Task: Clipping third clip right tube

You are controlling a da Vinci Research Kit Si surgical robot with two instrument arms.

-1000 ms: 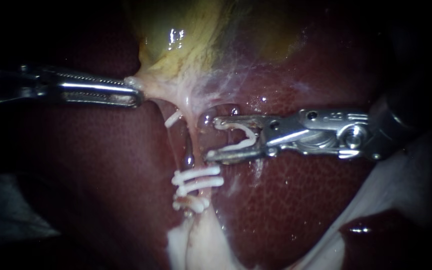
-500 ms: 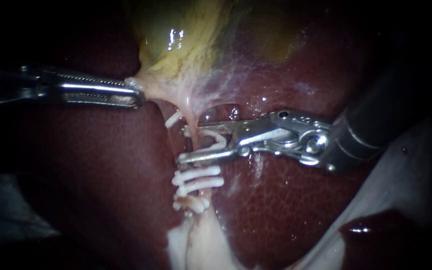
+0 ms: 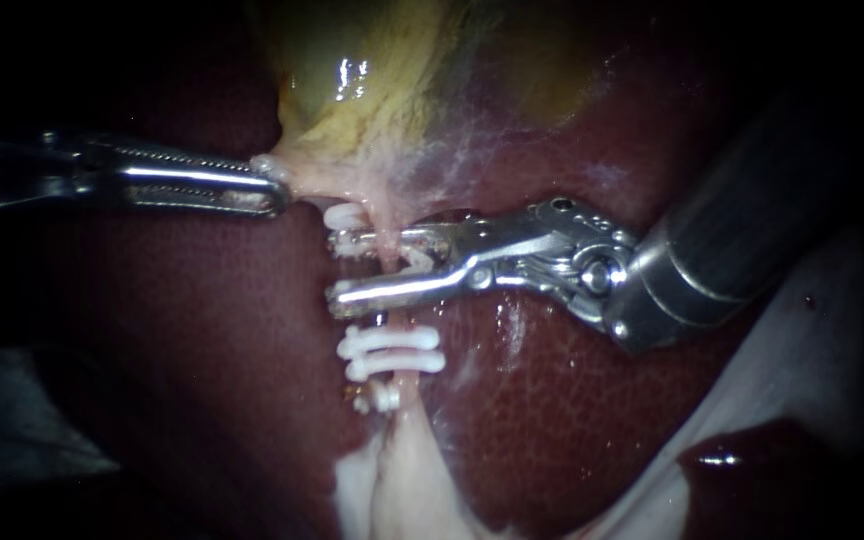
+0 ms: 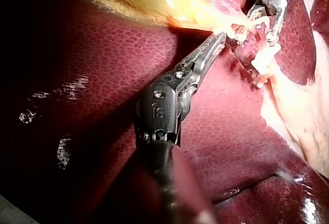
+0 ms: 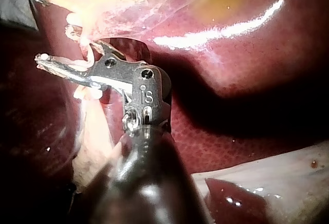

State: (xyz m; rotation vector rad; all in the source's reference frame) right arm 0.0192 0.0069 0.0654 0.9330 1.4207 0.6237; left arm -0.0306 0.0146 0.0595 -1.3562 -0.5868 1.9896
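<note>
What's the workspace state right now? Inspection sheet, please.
Surface: liver, wet and shiny.
Job's things: tube runs down from the gallbladder; placed clips sit on it below the right instrument's jaws; new clip is in those jaws.
Clutter: nothing seen.
Instruments: left instrument, jaws shut on the gallbladder's edge; right instrument, jaws astride the tube, still open, holding the new clip.
Cables: nothing seen.
Surroundings: dark, nothing seen.

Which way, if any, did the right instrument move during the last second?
Yes. The right instrument advanced leftward relative to the placed clips; its loaded clip now straddles the tube above them.
</note>
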